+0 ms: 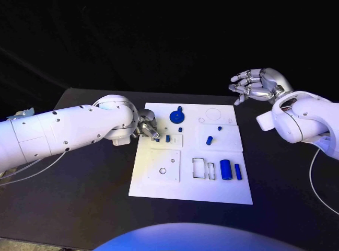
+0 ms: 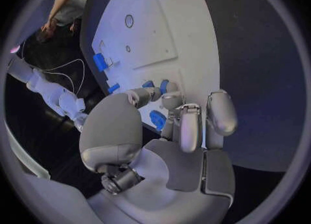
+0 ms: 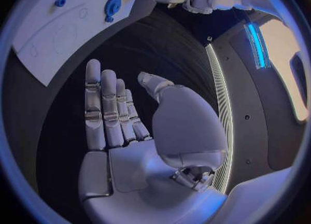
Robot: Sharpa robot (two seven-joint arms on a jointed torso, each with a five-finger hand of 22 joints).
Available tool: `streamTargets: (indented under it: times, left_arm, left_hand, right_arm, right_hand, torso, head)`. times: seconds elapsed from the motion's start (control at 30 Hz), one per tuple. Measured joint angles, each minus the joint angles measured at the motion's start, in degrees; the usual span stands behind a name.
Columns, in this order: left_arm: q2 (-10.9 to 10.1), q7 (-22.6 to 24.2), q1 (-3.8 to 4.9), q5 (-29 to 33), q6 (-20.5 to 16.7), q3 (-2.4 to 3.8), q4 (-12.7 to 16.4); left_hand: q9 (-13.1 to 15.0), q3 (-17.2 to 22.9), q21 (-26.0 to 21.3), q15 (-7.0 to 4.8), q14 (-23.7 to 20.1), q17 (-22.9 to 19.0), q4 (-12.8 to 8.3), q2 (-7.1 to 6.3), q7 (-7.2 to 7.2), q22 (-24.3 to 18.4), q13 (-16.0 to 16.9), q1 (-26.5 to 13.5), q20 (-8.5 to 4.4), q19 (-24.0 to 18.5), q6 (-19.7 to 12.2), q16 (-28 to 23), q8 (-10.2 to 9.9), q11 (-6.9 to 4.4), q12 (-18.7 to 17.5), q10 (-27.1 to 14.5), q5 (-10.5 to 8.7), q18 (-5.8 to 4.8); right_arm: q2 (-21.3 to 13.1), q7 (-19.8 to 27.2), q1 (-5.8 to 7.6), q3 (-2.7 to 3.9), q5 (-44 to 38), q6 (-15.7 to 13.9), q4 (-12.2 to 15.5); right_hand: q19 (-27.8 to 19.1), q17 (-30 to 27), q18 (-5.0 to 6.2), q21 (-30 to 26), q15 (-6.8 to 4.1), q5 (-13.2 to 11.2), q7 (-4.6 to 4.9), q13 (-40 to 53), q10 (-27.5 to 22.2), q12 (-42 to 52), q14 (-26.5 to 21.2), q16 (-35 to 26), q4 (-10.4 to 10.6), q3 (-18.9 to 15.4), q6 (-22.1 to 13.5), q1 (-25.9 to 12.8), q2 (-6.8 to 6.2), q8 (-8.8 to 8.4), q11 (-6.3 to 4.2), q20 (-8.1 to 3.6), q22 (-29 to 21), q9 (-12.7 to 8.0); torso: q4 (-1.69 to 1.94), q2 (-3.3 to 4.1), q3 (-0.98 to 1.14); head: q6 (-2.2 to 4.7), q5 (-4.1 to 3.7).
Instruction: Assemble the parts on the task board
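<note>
The small blue plastic peg (image 1: 157, 138) looks light, hard and a bit slippery, so it is best held by its sides with the fingertips. It is short and smooth. It sits on the flat white task board (image 1: 214, 188), left of the middle of the head picture. The left hand (image 1: 145, 127) is above it there, but I cannot tell if it touches or grips it. The right hand (image 1: 257, 84) is open and holds nothing, at the upper right.
</note>
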Motion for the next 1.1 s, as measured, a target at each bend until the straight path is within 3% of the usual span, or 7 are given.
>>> streamTargets:
  times: [0.1,0.23,0.27,0.6,1.1]
  left_arm:
    - [0.1,-0.1,0.01,0.1,0.0,0.01,-0.1]
    - [0.1,-0.2,0.01,0.3,0.0,0.01,-0.2]
    - [0.1,-0.2,0.01,0.3,0.0,0.01,-0.2]
    - [0.2,-0.4,0.01,0.6,0.0,0.01,-0.3]
    - [0.2,-0.6,-0.03,0.9,0.7,-0.03,-0.5]
  left_hand:
    - [-0.1,-0.3,0.0,0.0,0.0,0.0,-0.3,-0.29,-0.26,0.1,0.2,-0.3,0.0,0.0,0.3,0.1,0.1,-0.06,0.0,0.1,-0.23,-0.57]
    - [-0.2,-0.2,0.0,0.0,0.0,0.0,-0.4,-0.08,-0.35,0.2,0.3,-0.5,-0.2,0.2,0.5,0.2,0.1,-0.09,0.0,0.1,-0.24,-0.56]
    - [-0.2,1.0,0.0,0.0,0.0,0.0,-2.0,-0.25,-0.34,0.2,0.4,-0.7,-0.2,0.2,0.5,0.2,0.1,-0.09,0.0,0.1,-0.45,-0.56]
    - [-0.7,0.2,0.0,-0.2,0.2,0.0,-2.6,-0.6,-0.68,0.5,0.8,-1.7,-0.41,0.4,1.1,0.4,0.3,-0.29,0.3,0.3,-0.46,-0.54]
    - [-1.2,-5.8,0.0,-0.2,0.2,0.0,0.7,-1.35,-1.2,0.7,1.4,-2.4,-0.4,0.4,2.0,0.7,0.0,-0.29,0.5,0.3,-0.41,-0.53]
  right_arm:
    - [0.0,0.0,0.0,0.0,0.0,0.0,0.0]
    - [0.0,0.0,0.0,0.0,0.0,0.0,0.0]
    - [0.0,0.0,0.0,0.0,0.0,0.0,0.0]
    - [-0.1,0.0,0.0,0.0,0.0,0.0,0.1]
    - [-0.2,0.1,0.0,0.0,0.0,-0.1,0.1]
  right_hand:
    - [0.0,0.0,0.0,0.0,0.0,0.0,0.0,0.0,0.0,0.0,0.0,0.0,0.0,0.0,0.0,0.0,0.0,0.0,0.0,0.0,0.0,0.0]
    - [0.0,0.0,0.0,0.0,0.0,0.0,0.0,0.0,0.0,0.0,0.0,0.0,0.0,0.0,0.0,0.0,0.0,0.0,0.0,0.0,0.0,0.0]
    - [0.0,0.0,0.0,0.0,0.0,0.0,0.0,0.0,0.0,0.0,0.0,0.0,0.0,0.0,0.0,0.0,0.0,0.0,0.0,0.0,0.0,0.0]
    - [0.2,-0.1,0.0,0.0,0.0,0.0,-0.04,-0.2,0.0,0.3,0.0,0.0,0.0,0.0,-0.4,0.0,0.0,0.0,0.0,-0.22,-0.2,0.0]
    - [0.2,-0.1,0.0,-0.2,0.0,0.0,-0.04,-0.3,0.0,0.3,0.0,0.0,0.1,-0.1,-0.4,0.0,0.0,0.0,0.0,-0.21,-0.3,0.0]
  torso:
    - [0.0,0.0,0.0]
    - [0.0,0.0,0.01]
    - [0.0,0.0,0.01]
    - [0.01,-0.02,0.02]
    - [0.01,-0.04,0.02]
  head:
    - [-0.05,-0.04]
    - [-0.1,-0.08]
    - [-0.1,-0.1]
    - [-0.18,-0.18]
    - [-0.26,-0.26]
